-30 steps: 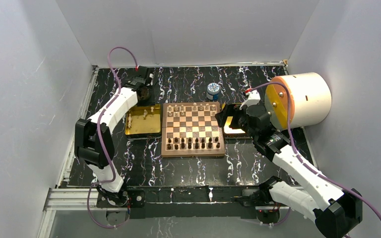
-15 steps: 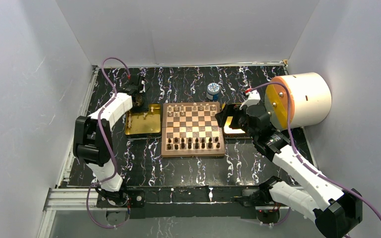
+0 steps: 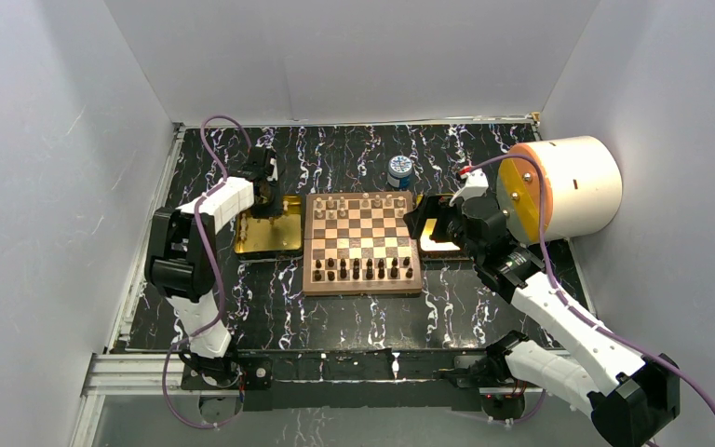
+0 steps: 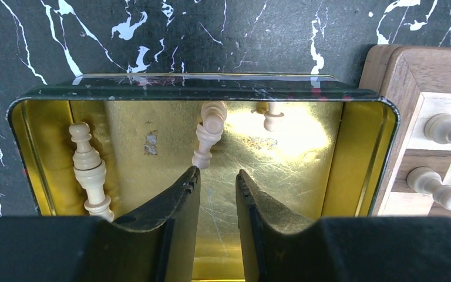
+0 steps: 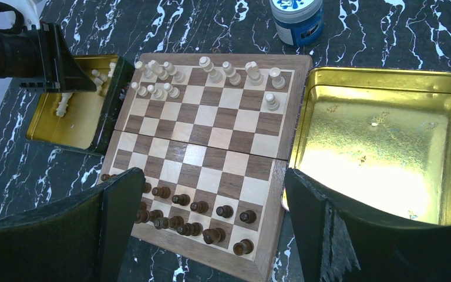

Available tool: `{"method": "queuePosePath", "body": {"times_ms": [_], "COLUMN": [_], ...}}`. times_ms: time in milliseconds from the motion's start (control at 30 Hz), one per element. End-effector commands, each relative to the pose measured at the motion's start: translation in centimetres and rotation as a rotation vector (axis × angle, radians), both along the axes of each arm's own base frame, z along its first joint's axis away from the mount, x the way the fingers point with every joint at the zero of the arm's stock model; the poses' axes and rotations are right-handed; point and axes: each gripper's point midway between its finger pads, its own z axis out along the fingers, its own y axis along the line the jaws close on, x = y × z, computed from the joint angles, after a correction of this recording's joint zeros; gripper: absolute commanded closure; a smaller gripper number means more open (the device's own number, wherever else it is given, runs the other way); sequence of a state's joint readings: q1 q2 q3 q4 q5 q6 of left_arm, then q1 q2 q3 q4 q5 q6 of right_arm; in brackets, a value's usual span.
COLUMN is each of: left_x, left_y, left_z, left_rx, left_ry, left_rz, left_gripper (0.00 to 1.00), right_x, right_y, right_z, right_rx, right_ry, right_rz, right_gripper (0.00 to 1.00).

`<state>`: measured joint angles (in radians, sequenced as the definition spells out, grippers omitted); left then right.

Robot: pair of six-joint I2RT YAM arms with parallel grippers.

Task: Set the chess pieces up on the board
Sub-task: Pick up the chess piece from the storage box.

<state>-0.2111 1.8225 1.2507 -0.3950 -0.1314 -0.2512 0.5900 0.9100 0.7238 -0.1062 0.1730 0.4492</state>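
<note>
Chess pieces [image 4: 208,132]: few cream ones lying in gold tray [image 4: 352,158] left of board [image 3: 361,244], rest standing on board's top rows, dark pieces [image 5: 199,207] on bottom rows. All on marbled desk [image 3: 354,307]. Left tool [image 4: 217,176] low over tray, jaws narrowly apart, nothing between, tips just short of middle piece. Right tool [image 5: 214,179] gaping wide, empty, by board's right edge.

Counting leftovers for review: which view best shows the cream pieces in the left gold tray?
Left wrist: it looks straight into the tray, its cream pieces large and clear. Right wrist shows them small, partly behind the left gripper. Top external: indistinct.
</note>
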Motion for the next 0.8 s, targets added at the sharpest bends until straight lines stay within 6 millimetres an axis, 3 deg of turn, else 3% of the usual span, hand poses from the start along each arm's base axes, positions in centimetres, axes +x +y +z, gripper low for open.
{"method": "queuePosePath", "body": {"times_ms": [0, 433, 767], "left_x": [0.2, 0.2, 0.0], "left_y": [0.6, 0.7, 0.9], "left_z": [-0.1, -2.1, -1.0], "left_rx": [0.021, 0.019, 0.028], "left_ry": [-0.006, 0.026, 0.031], "left_rz": [-0.004, -0.014, -0.004], "left_gripper": [0.73, 0.74, 0.90], "right_x": [0.7, 0.9, 0.8], "right_y": [0.6, 1.1, 0.9], "right_z": [2.8, 3.7, 3.3], "right_rx": [0.051, 0.055, 0.050], "right_ry": [-0.060, -0.070, -0.070], "right_rz": [0.005, 0.024, 0.018], "right_gripper": [0.01, 0.01, 0.01]}}
